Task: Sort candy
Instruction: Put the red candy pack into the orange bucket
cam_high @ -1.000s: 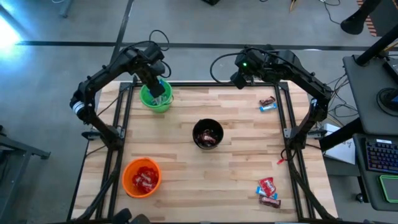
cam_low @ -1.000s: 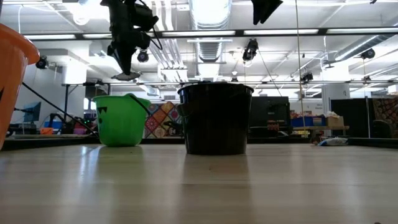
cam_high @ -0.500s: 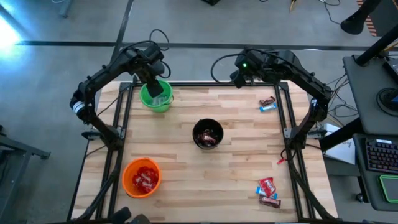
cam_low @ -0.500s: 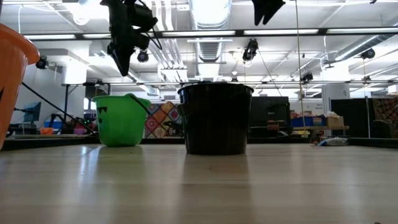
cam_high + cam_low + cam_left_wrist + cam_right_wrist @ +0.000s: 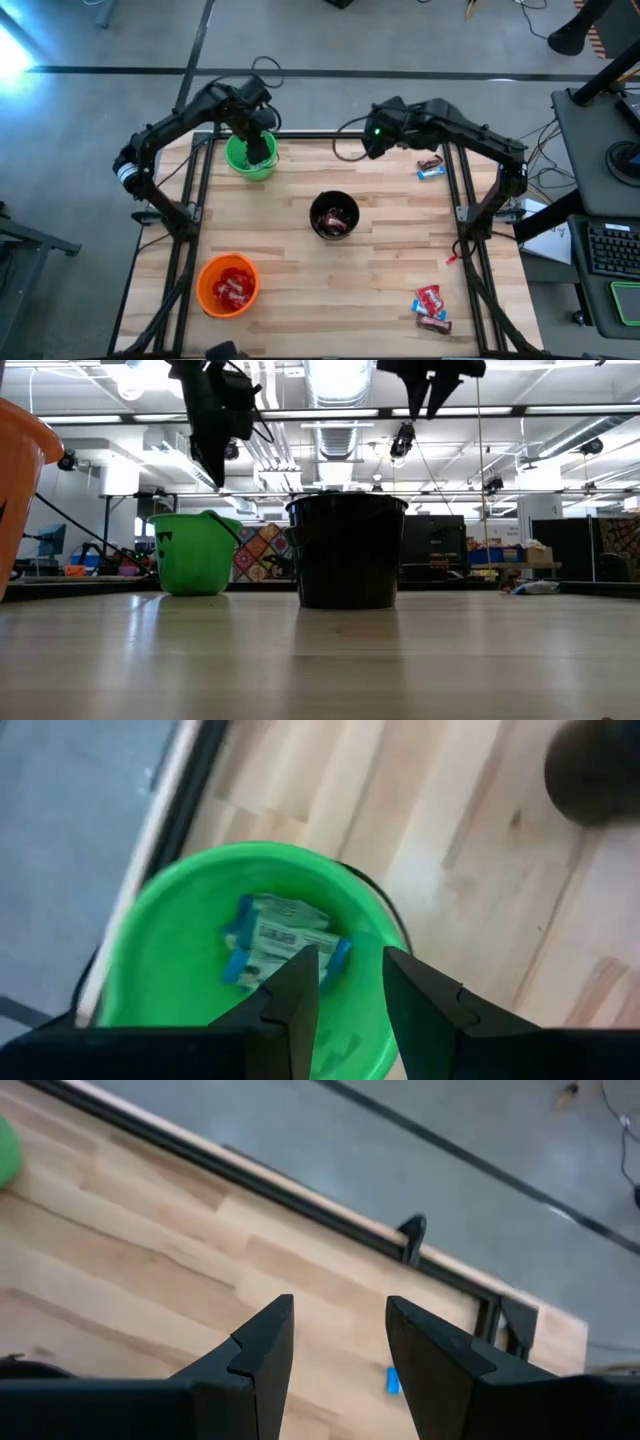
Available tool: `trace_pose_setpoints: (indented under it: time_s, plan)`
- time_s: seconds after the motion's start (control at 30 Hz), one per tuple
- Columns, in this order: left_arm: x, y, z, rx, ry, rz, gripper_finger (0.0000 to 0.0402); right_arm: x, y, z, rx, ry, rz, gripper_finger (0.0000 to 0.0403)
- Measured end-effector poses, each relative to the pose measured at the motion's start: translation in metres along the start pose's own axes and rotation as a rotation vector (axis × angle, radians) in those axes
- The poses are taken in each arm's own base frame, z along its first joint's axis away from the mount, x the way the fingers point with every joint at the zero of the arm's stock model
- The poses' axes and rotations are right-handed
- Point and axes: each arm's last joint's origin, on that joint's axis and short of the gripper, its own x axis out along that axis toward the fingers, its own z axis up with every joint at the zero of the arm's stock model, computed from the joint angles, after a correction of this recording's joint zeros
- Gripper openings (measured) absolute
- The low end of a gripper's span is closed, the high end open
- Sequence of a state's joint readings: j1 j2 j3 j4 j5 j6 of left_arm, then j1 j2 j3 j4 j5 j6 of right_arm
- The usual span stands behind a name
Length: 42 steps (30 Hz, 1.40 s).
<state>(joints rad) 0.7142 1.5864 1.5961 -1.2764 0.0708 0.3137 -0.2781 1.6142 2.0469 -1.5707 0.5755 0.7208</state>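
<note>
Change, left hand [image 5: 262, 150]: a second ago it hung over the green cup [image 5: 240, 162] with a pale wrapper at its fingertips; now the fingers stand parted with nothing between them, low over the cup's mouth.
Change, right hand [image 5: 372, 146]: has swung from the top-centre bench edge leftward and slightly down-frame; fingers parted, holding nothing.
Green cup contents: blue-and-white candy [image 5: 282, 940] lying inside on the bottom, printed pale face up, blue ends.
Orange cup [image 5: 228, 285]: lower left of the high view, red candy [image 5: 233, 290] piled inside, shiny wrappers.
Black cup [image 5: 334, 215]: centre of the bench [image 5: 400, 260], dark brown candy [image 5: 336, 219] inside, reddish glints.
Loose candy, upper right: a dark brown bar [image 5: 430, 161] and a blue-and-white bar [image 5: 431, 172], just beside each other near the right rail.
Loose candy, lower right: a red piece [image 5: 429, 298], a blue-and-white piece [image 5: 424, 308] and a dark brown piece [image 5: 434, 324] clustered, touching or nearly so.
Small red scrap [image 5: 451, 261]: right edge, mid-height; too small to identify.
Low view: green cup left, black cup centre, left hand just above the green cup's rim, right hand high up.
</note>
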Motion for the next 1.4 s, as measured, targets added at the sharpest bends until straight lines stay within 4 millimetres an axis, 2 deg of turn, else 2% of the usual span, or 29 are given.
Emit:
trace_pose_setpoints:
  time_s: [0.27,0.43,0.67,0.93,1.1,1.4]
  plan:
    - [0.038,-0.022,-0.005,0.109,0.053,-0.041,0.0094,0.033,0.010,-0.020,0.031,0.072,-0.120,0.0153]
    - [0.049,-0.034,-0.003,0.151,0.033,-0.048,0.0094,0.054,0.004,-0.024,0.061,0.114,-0.197,0.0153]
    - [0.043,-0.053,0.006,0.193,-0.022,-0.117,0.0094,0.078,0.002,-0.038,0.129,0.253,-0.212,0.0153]
    - [0.014,-0.087,0.014,0.296,-0.111,-0.186,0.0094,0.094,0.000,-0.061,0.179,0.379,-0.243,0.0153]
    - [-0.005,-0.103,0.008,0.353,-0.134,-0.201,0.0094,0.082,-0.003,-0.078,0.204,0.428,-0.195,0.0153]
    - [-0.027,-0.107,-0.006,0.370,-0.172,-0.184,0.0094,0.026,-0.004,-0.120,0.304,0.428,-0.042,0.0153]
